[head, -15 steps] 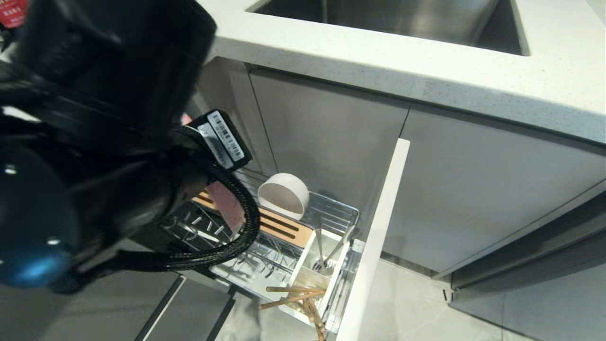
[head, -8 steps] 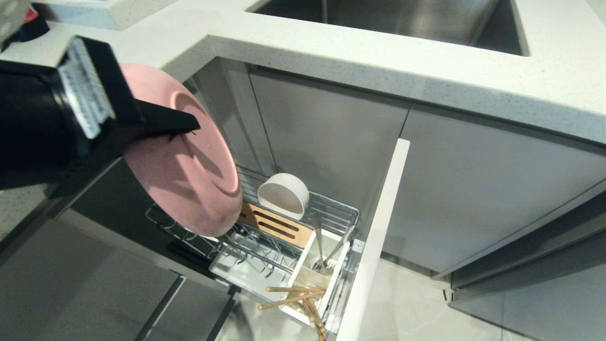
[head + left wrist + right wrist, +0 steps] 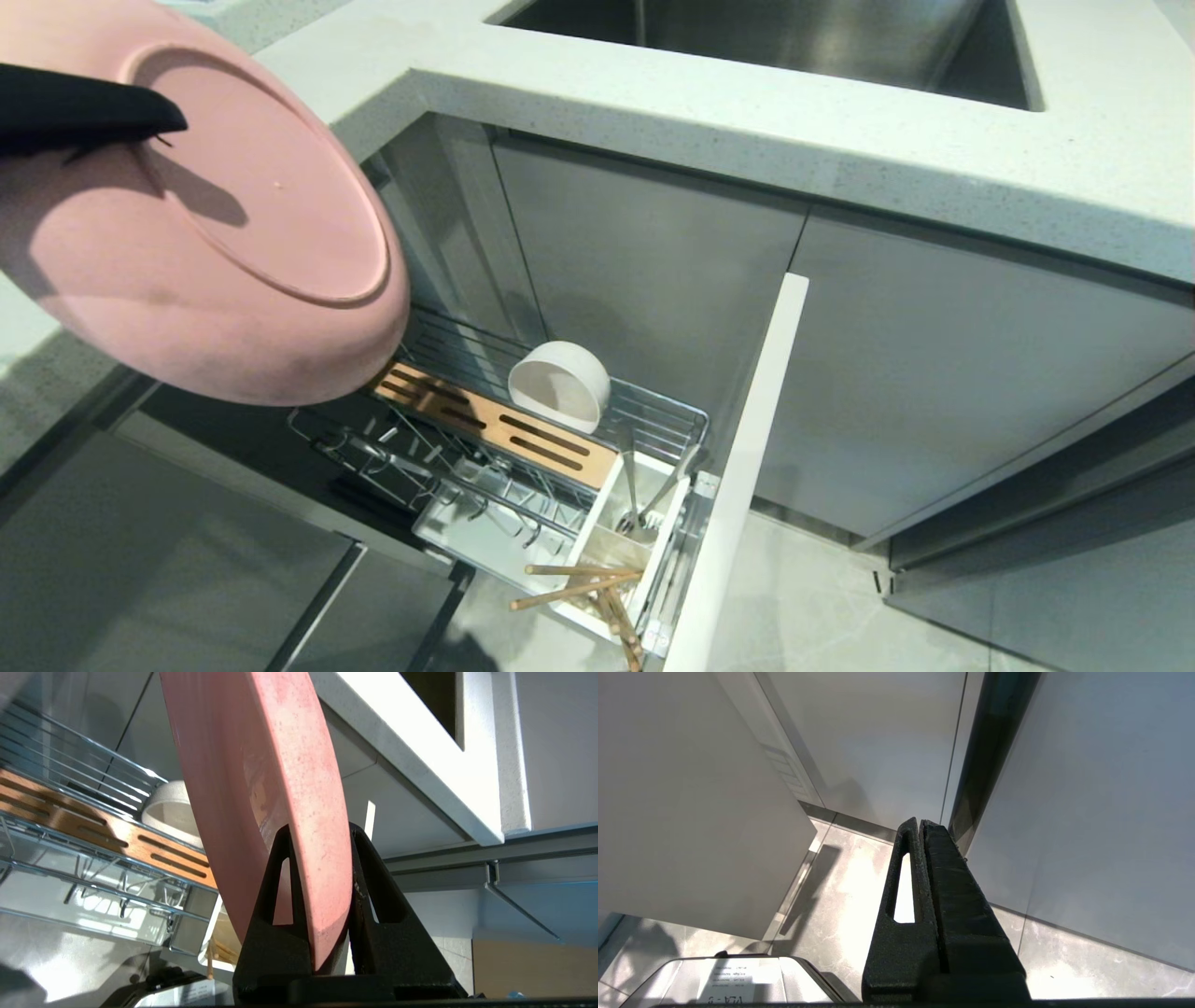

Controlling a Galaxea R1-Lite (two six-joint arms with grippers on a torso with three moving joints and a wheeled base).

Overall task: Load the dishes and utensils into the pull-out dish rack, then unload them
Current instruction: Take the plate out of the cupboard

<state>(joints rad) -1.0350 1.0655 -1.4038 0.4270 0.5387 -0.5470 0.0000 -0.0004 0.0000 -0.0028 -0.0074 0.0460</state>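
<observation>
My left gripper [image 3: 319,830] is shut on the rim of the pale-pink plate [image 3: 215,243], holding it tilted high at the upper left, above and clear of the pull-out dish rack [image 3: 653,411]. One black finger [image 3: 93,112] lies across the plate's face. The white bowl [image 3: 558,385] rests on its side at the back of the rack, behind the slotted wooden strip [image 3: 504,425]. The silver spoon [image 3: 630,485] stands in the white caddy [image 3: 597,546], and the wooden chopsticks [image 3: 579,583] lie across the caddy's front end. My right gripper [image 3: 920,823] is shut, empty and parked over the floor.
The speckled white countertop [image 3: 747,103] with a steel sink [image 3: 775,37] overhangs the rack. The drawer's front panel [image 3: 747,467] stands edge-on at the rack's right. Grey cabinet doors [image 3: 934,392] run to the right, with tiled floor [image 3: 803,597] below.
My left arm has lifted the pink plate out of the rack's prongs, up and to the left, baring the wooden strip. The bowl, spoon and chopsticks have not moved.
</observation>
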